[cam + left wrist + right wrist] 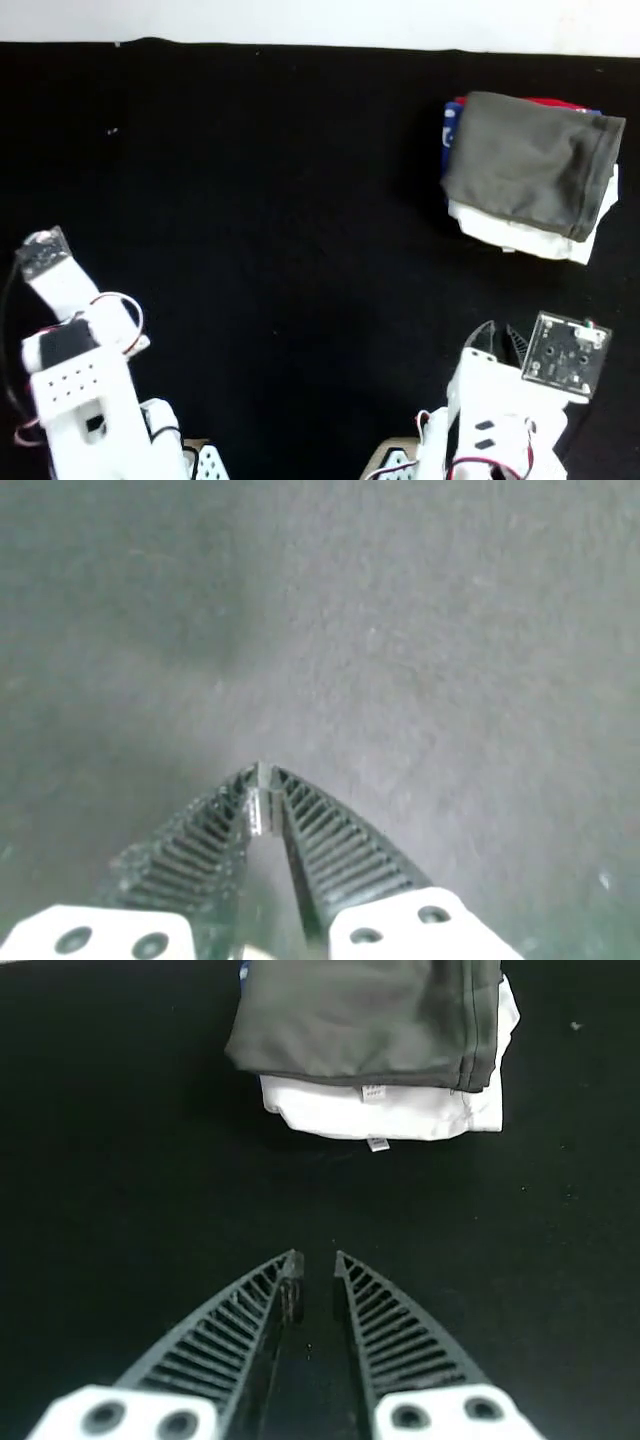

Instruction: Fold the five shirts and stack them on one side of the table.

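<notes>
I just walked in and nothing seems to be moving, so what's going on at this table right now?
Neither arm holds anything. The folded shirts sit in one stack on the black table: a grey shirt on top, a white shirt beneath, a blue edge and a red edge peeking out below. The left gripper is shut over the table; the right gripper, slightly open, points toward the stack without touching it. Folding looks finished, though I cannot count five layers.

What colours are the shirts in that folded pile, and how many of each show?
Grey shirt: 1
White shirt: 1
Red shirt: 1
Blue shirt: 1
Total: 4 showing; more may lie hidden between them.
</notes>
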